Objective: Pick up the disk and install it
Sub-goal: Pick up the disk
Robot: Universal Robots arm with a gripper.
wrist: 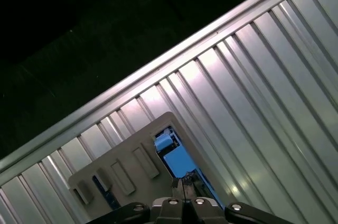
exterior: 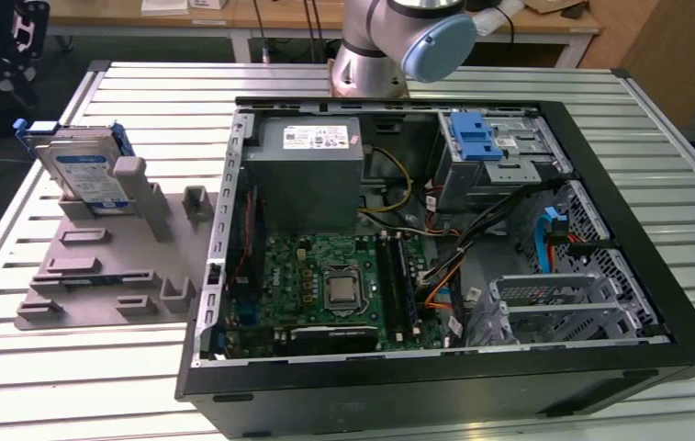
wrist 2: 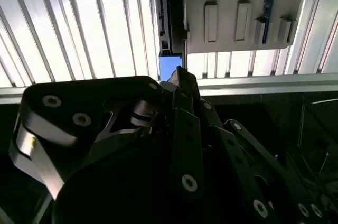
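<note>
**Tool poised over the disk, disk not yet lifted**

In the exterior view, the disk [exterior: 85, 171] stood on edge in a slot of a grey holder plate [exterior: 102, 266]. The plate lay on the slatted metal counter [exterior: 28, 367], just beside the open computer case [exterior: 641, 230] on the exterior view's left. The disk's white-and-blue label faced outward and its blue bracket ran around the edges.

Inside the case, the grey power-supply box [exterior: 310, 175] sat above the green motherboard [exterior: 335, 285]. The drive cage with its blue latch [exterior: 494, 147] was toward the exterior view's right, well apart from the disk.

The arm's base [exterior: 384, 46] rose behind the case.

Both wrist views looked down on the plate. In them the tool [wrist 2: 179, 73] [wrist: 184, 186] hung above the blue-bracketed end of the disk [wrist 2: 168, 65] [wrist: 177, 158]. Its fingers were drawn together at the tips and clamped on nothing.
</note>
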